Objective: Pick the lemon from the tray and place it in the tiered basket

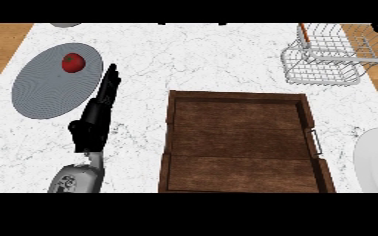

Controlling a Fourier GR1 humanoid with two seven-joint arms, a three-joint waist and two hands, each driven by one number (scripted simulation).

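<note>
Your wooden tray [240, 145] shows no lemon, and neither does the wire tiered basket [325, 55]. A grey plate [44, 92] carries a red tomato [72, 62]. Your left hand [96, 117] rests with straight fingers. I expect a lemon to be light, firm and rollable; take it around its middle.

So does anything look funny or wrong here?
Yes: the wooden tray holds no lemon, and none shows in the wire basket either. The only fruit in view is a red one on the grey plate. Nothing looks spilled or broken.
</note>
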